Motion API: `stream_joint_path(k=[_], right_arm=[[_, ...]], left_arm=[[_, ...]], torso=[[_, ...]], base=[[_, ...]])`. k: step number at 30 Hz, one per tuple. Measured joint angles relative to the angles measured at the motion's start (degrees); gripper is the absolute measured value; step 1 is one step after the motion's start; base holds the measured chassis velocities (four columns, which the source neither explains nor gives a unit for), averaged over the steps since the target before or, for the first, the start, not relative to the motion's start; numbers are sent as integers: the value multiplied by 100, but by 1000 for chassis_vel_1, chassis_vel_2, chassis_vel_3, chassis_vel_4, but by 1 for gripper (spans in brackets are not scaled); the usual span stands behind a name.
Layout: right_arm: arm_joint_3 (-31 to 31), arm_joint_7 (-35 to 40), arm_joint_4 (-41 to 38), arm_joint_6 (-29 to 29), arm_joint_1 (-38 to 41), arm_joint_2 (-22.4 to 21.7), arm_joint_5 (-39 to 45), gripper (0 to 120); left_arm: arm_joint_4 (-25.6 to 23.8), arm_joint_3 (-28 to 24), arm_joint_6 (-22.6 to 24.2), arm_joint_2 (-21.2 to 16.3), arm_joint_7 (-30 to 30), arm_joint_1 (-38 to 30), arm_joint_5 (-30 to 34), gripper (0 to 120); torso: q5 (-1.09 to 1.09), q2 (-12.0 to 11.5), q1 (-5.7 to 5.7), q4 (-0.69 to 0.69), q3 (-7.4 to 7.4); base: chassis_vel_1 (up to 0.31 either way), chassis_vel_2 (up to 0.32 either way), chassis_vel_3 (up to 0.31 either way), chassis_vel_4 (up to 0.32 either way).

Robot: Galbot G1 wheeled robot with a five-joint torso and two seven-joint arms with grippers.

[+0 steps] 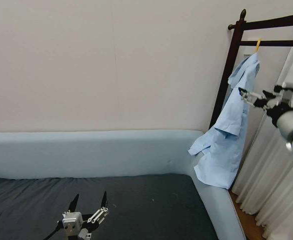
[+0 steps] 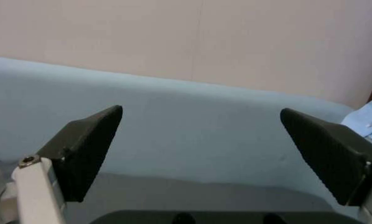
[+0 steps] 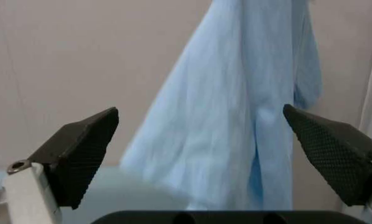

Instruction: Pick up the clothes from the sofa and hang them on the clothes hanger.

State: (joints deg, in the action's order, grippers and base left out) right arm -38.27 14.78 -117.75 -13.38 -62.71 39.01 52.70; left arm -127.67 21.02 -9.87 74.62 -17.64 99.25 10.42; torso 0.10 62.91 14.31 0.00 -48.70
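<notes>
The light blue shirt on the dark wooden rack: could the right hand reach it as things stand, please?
Probably yes: the right hand is open and faces the light blue shirt close by, with nothing between them.

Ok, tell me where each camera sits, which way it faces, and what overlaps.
Head view: on the robot's head, facing forward and down at the sofa and the blue shirt hanging on the dark wooden rack; left gripper low over the seat, right gripper raised beside the shirt.
Left wrist view: on the left wrist, facing the sofa's backrest and wall between its open fingers.
Right wrist view: on the right wrist, facing the shirt between its open fingers.
Shared: all three catch the shirt.
</notes>
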Motion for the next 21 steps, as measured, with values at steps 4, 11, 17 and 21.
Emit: stream_joint_path(k=[4, 11, 17, 21], right_arm=[[-484, -347, -408, 211, -1200, 666, -717, 100], [-653, -1593, -1033, 2167, -3816, 3252, -2998, 100], [-441, -1920, -1027, 2703, -4348, 3953, -3176, 100], [-351, -1957, -888, 2922, -4441, 4066, -3326, 100]], left_arm=[[150, -11, -163, 190, 32, 75, -176, 100], [283, -70, -550, 390, 146, 349, -542, 100], [361, -111, -690, 397, 158, 423, -646, 100], [443, -125, -685, 396, 149, 408, -711, 100]], torso=[[-9, 1, -1, -2, 1], [-8, 1, -1, -4, 2], [-7, 1, -1, -3, 1], [-6, 1, -1, -2, 1]], base=[[0, 0, 0, 0], [0, 0, 0, 0], [0, 0, 0, 0], [0, 0, 0, 0]])
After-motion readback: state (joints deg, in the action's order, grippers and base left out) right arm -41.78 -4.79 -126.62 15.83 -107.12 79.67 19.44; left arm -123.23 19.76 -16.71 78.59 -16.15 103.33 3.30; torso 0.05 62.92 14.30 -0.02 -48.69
